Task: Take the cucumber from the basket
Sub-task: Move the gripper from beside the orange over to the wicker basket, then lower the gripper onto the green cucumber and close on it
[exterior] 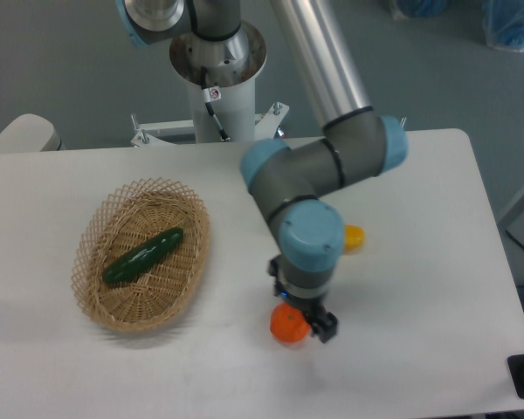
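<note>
The jaws are open: the gripper (321, 328) points down at the table with its fingers apart. Nothing is seen held in it. It hangs just beside an orange fruit (288, 323), with a yellow piece (354, 236) showing behind the wrist. The cucumber (143, 255) lies diagonally inside the basket (94, 304), well apart to the side, untouched. Judgement: approach phase, the arm being placed for travel towards the basket

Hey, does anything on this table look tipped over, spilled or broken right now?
Nothing stands out. The dark green cucumber lies intact in the oval wicker basket, which sits flat. The pincer hangs beside the round orange fruit, well away from the basket.
</note>
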`<state>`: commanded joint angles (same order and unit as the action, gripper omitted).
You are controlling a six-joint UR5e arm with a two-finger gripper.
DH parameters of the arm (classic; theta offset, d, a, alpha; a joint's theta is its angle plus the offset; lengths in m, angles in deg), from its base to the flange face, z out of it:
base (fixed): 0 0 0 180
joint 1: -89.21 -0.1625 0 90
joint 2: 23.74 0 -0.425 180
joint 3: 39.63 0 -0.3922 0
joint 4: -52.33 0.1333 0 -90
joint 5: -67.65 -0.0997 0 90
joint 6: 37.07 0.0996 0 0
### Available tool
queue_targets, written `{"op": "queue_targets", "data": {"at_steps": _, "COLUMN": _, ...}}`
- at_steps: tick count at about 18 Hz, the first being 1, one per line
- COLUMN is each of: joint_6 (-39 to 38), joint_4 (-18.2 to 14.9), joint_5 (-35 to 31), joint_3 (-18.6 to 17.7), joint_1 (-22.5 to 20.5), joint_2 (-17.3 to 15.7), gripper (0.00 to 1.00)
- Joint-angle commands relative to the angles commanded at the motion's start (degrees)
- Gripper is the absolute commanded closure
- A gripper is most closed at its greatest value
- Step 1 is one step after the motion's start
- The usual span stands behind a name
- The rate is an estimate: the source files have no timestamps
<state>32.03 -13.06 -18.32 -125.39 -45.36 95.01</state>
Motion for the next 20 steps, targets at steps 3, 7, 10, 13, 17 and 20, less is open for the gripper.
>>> {"op": "queue_targets", "data": {"at_steps": 3, "joint_6": -1.59, "joint_4": 0.09, "joint_5": 0.36, "joint_3": -6.58, "joint_1": 2.81, "joint_2": -4.57, "gripper": 0.00}}
{"op": "queue_targets", "data": {"at_steps": 7, "joint_6": -3.25, "joint_4": 0.18, "joint_5": 0.45, "joint_3": -12.84, "joint_1": 5.54, "joint_2": -8.70, "gripper": 0.00}}
{"op": "queue_targets", "data": {"at_steps": 10, "joint_6": -7.73, "joint_4": 0.44, "joint_5": 0.36, "joint_3": -14.69, "joint_1": 8.17, "joint_2": -10.03, "gripper": 0.00}}
{"op": "queue_targets", "data": {"at_steps": 13, "joint_6": -13.96, "joint_4": 0.61, "joint_5": 0.27, "joint_3": -15.57, "joint_1": 11.16, "joint_2": -9.77, "gripper": 0.00}}
{"op": "queue_targets", "data": {"at_steps": 17, "joint_6": -23.64, "joint_4": 6.05, "joint_5": 0.10, "joint_3": -16.89, "joint_1": 14.94, "joint_2": -8.01, "gripper": 0.00}}
{"op": "queue_targets", "data": {"at_steps": 20, "joint_6": -25.15, "joint_4": 7.11, "joint_5": -0.08, "joint_3": -17.07, "joint_1": 16.18, "joint_2": -5.99, "gripper": 0.00}}
